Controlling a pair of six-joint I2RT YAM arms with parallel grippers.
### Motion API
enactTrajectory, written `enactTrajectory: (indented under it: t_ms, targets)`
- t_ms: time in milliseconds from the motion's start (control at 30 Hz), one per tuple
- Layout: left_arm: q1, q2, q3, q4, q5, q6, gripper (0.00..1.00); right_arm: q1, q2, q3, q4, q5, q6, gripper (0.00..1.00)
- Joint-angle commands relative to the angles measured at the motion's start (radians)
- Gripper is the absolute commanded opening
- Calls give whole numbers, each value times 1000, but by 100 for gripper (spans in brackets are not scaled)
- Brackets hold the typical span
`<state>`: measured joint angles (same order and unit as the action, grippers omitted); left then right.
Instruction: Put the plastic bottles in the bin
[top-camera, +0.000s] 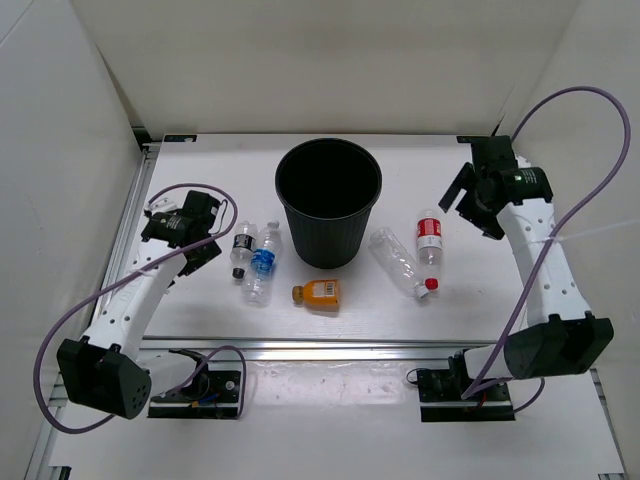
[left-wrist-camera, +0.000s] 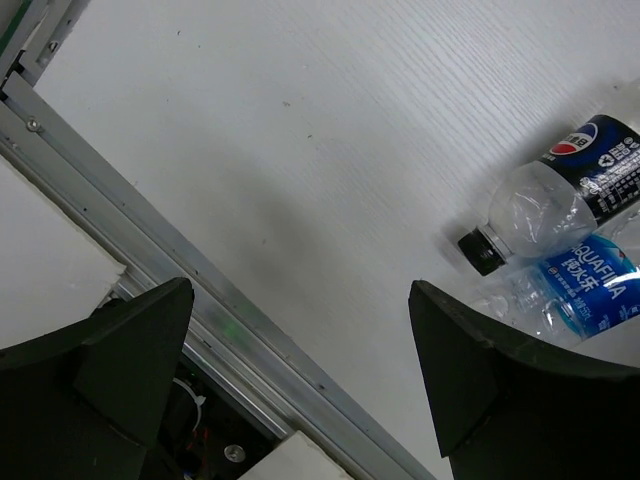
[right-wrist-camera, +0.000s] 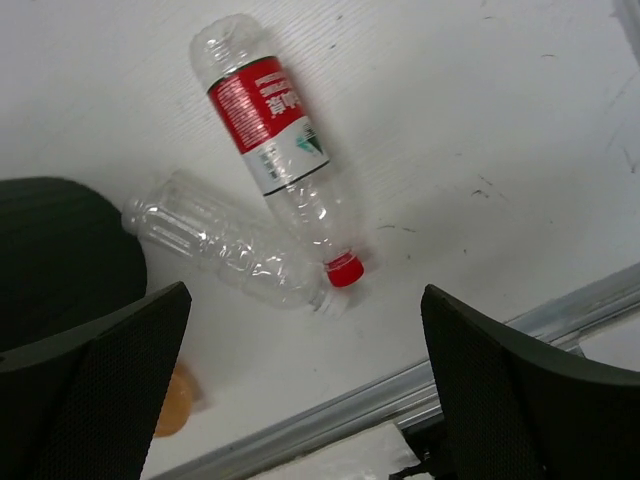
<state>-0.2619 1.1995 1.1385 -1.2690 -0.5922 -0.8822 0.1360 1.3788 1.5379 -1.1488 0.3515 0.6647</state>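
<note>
We see the bin (top-camera: 328, 200) standing up at the back middle of the counter (top-camera: 200, 160). All 5 bottles lie on the counter, outside the bin. The black btl (top-camera: 241, 249) & the blue btl (top-camera: 262, 264) lie side by side, touching, just to the L of the bin. The orange btl (top-camera: 318, 293) lies on its side in front of the bin, near it. The clear btl (top-camera: 398, 260) & the red btl (top-camera: 428, 236) lie to the R of the bin, and their cap ends come together at the near side. The L hand (top-camera: 213, 236) hangs over the counter just L of the black btl. Its fingers are wide apart w/ nothing in them. The R hand (top-camera: 468, 208) is up near the R back corner, past the red btl. Its fingers are wide apart too, w/ nothing in them. From the R wrist we look down on the red & clear btls between the fingers.
</note>
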Motion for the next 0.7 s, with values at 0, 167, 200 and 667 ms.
enactTrajectory:
  t_ms: [0,167,200,667]
  targets:
    - [6,0,23,11,2,-1,100,-25,31,-25,120,-167,-163,100]
    - [27,9,82,66,90,34,100,-44,167,-21,179,-293,-223,100]
    - [27,23,83,97,113,34,100,-44,190,-21,199,-308,-223,100]
    - [38,86,60,163,267,72,100,-82,575,77,228,-344,-200,100]
